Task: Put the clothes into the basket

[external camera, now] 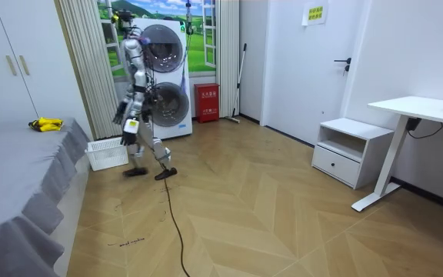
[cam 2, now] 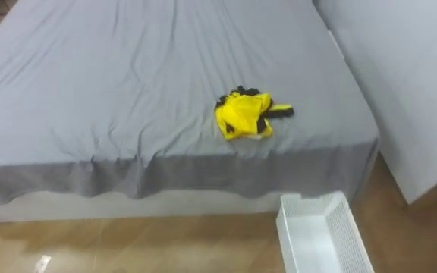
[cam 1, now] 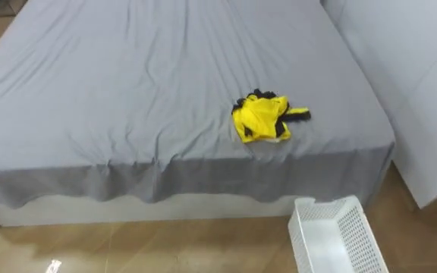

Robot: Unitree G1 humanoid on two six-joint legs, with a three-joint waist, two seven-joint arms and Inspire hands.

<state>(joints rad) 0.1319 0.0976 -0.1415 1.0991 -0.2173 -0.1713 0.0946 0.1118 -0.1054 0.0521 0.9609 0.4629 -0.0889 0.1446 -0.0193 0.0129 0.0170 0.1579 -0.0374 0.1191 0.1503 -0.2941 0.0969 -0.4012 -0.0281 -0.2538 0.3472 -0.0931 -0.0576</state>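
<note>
You see the clothes (cam 1: 262,118) near the bed's (cam 1: 127,91) front right corner, with the basket (cam 1: 336,235) on the floor below. You cannot tell the fingers' state on your left hand (external camera: 131,128) or right hand (external camera: 118,117).

A wide bed (cam 1: 165,83) under a creased grey sheet stands on a herringbone wood floor (external camera: 268,208). Behind the bed rise white wardrobe doors (external camera: 14,69) and a pale curtain (external camera: 83,61). Farther from the bed, two stacked washing machines (external camera: 164,77) and a red box (external camera: 208,102) stand against the back wall. Well apart from the bed, across the floor, are a white door (external camera: 333,61), a low white cabinet (external camera: 351,150) and a white desk (external camera: 418,108)
</note>
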